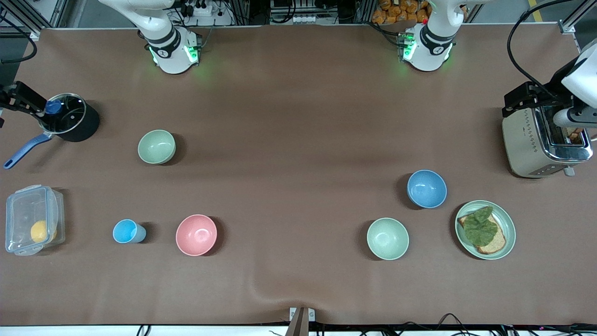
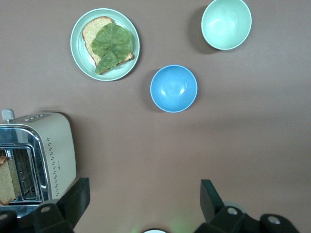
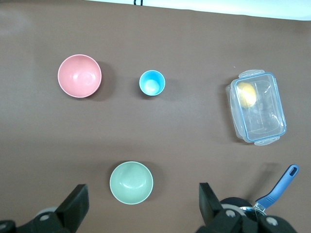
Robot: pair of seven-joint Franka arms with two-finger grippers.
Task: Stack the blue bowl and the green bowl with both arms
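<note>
The blue bowl (image 1: 426, 188) stands upright and empty toward the left arm's end; it also shows in the left wrist view (image 2: 174, 88). The sage-green bowl (image 1: 156, 146) stands upright and empty toward the right arm's end; it also shows in the right wrist view (image 3: 131, 183). My left gripper (image 1: 531, 100) (image 2: 143, 190) hangs high over the table, open and empty, its image overlapping the toaster. My right gripper (image 1: 18, 100) (image 3: 142, 191) hangs high, open and empty, over the table by the sage-green bowl.
A paler mint bowl (image 1: 387, 238) and a green plate (image 1: 508, 219) with toast lie nearer the camera than the blue bowl. A toaster (image 1: 527, 144) stands at the left arm's end. A pink bowl (image 1: 196, 234), light-blue cup (image 1: 128, 231), clear container (image 1: 33, 226) and lidded pot (image 1: 74, 119) stand at the right arm's end.
</note>
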